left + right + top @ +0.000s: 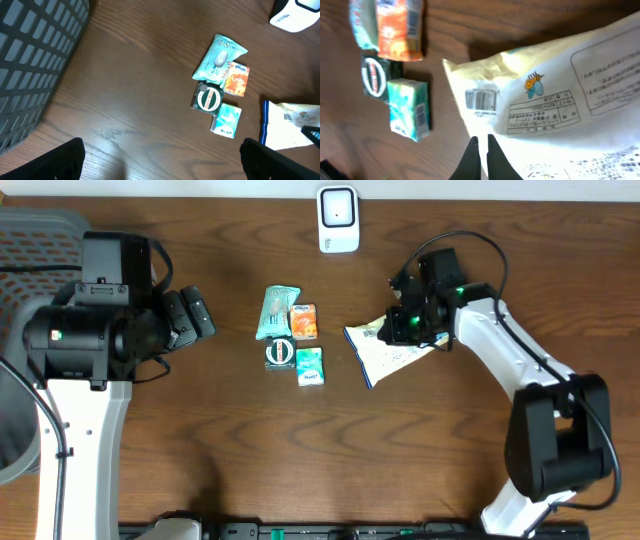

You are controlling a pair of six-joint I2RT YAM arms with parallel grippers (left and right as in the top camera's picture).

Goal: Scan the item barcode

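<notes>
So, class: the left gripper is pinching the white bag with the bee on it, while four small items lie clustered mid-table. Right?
No: the right gripper is shut on nothing above the white bag, as the right wrist view shows; the left gripper is open and empty. The rest stands.

Cropped at right and bottom edges: white printed plastic pouch; cropped at top-right corner: white plastic barcode scanner.

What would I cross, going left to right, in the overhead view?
Grey basket → left tool → teal pouch → orange packet → white bag. Tin, green pack, scanner and right tool overlap these, so omitted.
</notes>
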